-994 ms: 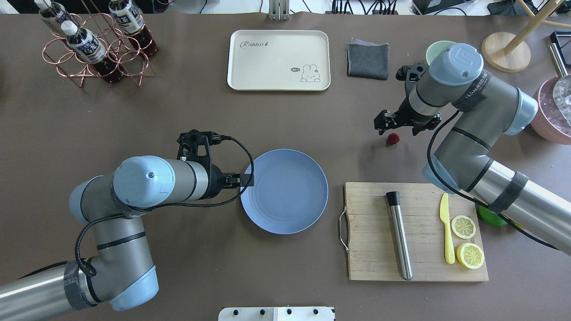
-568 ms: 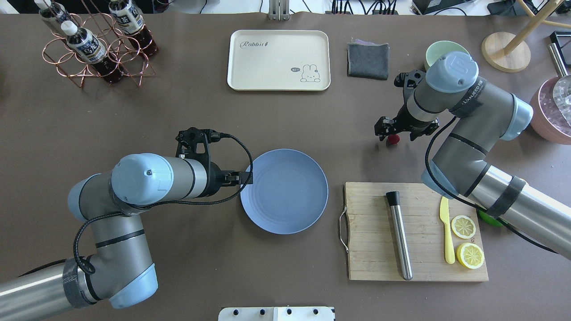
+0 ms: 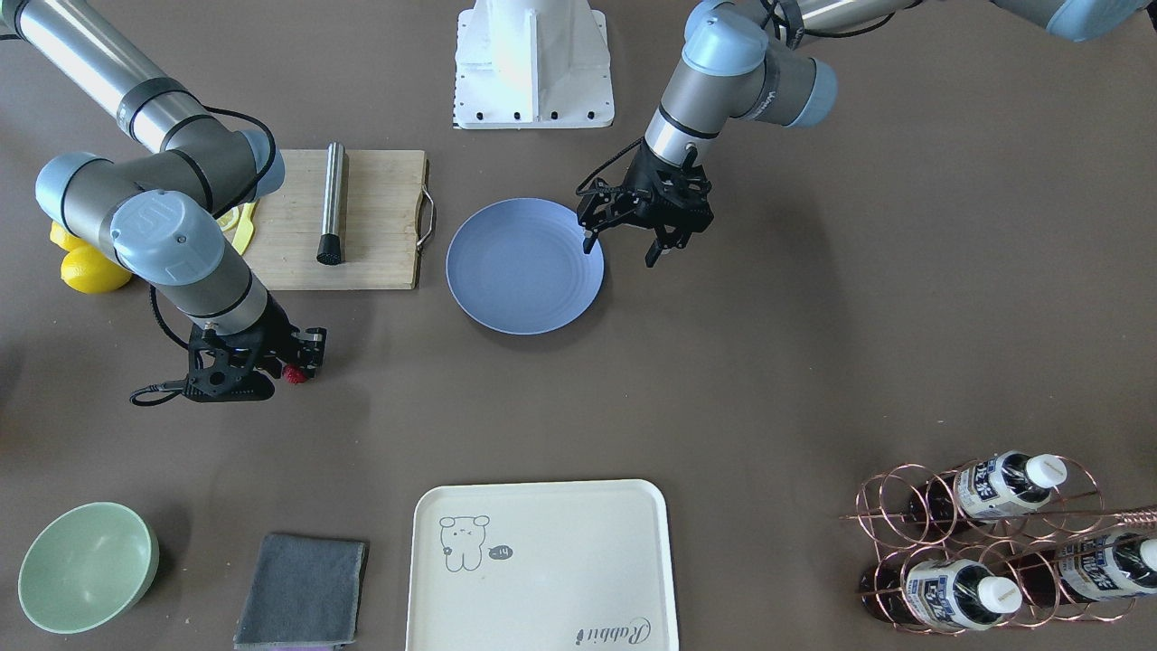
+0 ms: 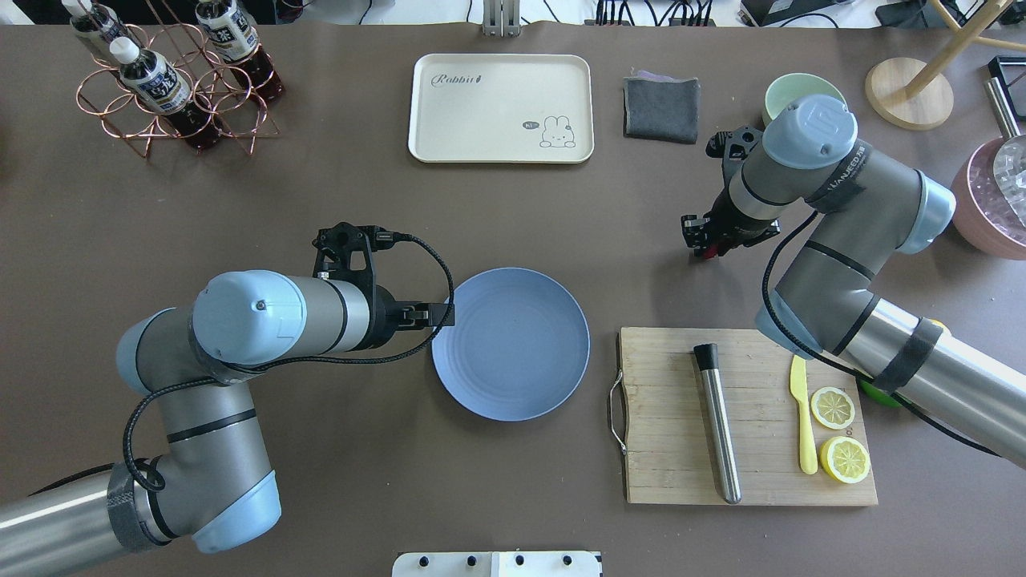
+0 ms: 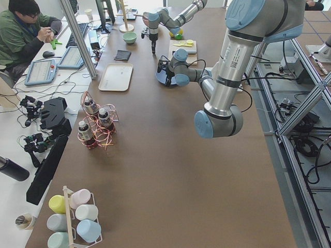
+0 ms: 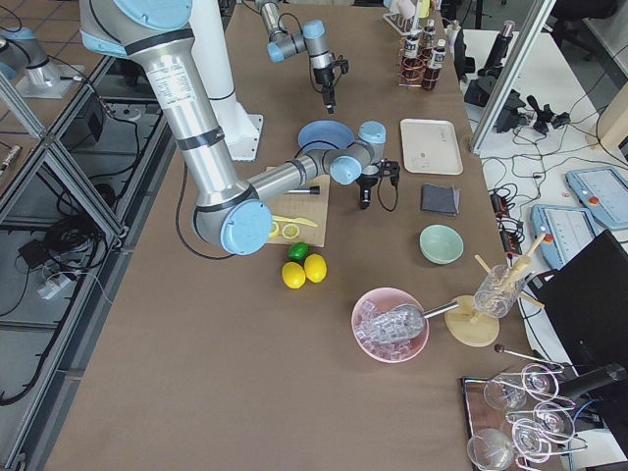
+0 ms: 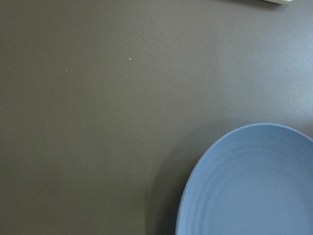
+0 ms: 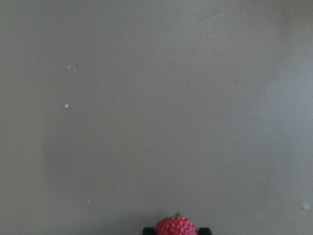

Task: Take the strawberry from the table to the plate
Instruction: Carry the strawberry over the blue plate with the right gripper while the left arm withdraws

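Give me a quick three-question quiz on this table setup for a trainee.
1. True or false: the strawberry already lies on the plate.
2. Which gripper is down at the strawberry? A. left B. right
3. Fill in: the yellow knife lies on the wooden ___.
Key: 1 false, it sits on the table. 2 B, the right gripper. 3 board.

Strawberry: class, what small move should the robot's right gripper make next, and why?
Probably squeeze the right gripper firmly on the strawberry before any lift. The right wrist view shows its pads close on both sides of the berry, which sits on the table. Whether they press it yet is unclear. The plate is empty.
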